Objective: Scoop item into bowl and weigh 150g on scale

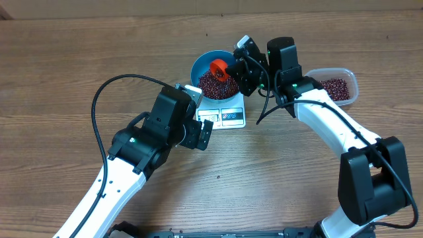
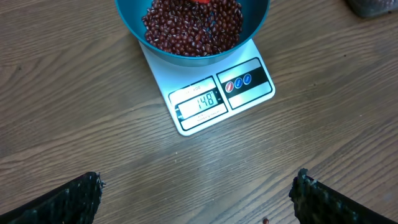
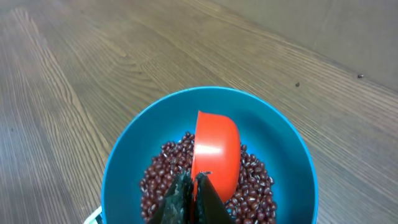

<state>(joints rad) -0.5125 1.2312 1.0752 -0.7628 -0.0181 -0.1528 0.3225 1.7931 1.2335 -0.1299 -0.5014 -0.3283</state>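
Beans [image 2: 193, 28] fill the blue bowl [image 3: 124, 155] on the white scale [image 2: 205, 102], which reads 148. The right claw [image 3: 193, 193] is clenched on an orange scoop [image 3: 214, 149] above them. The left claw [image 2: 196, 186] is spread wide and empty over the worktop [image 2: 74, 112].

Glossy orange plastic scoop [image 3: 214, 152], smooth blue bowl [image 3: 273, 130], matt wood-grain table [image 2: 74, 93], shiny beans [image 2: 193, 28].

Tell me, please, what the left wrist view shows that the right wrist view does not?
Only the left wrist view: the scale with its display reading 148, and the open left pincer. Only the right wrist view: the right pincer shut on the orange scoop. Both: the blue bowl holding beans, and the wooden table.
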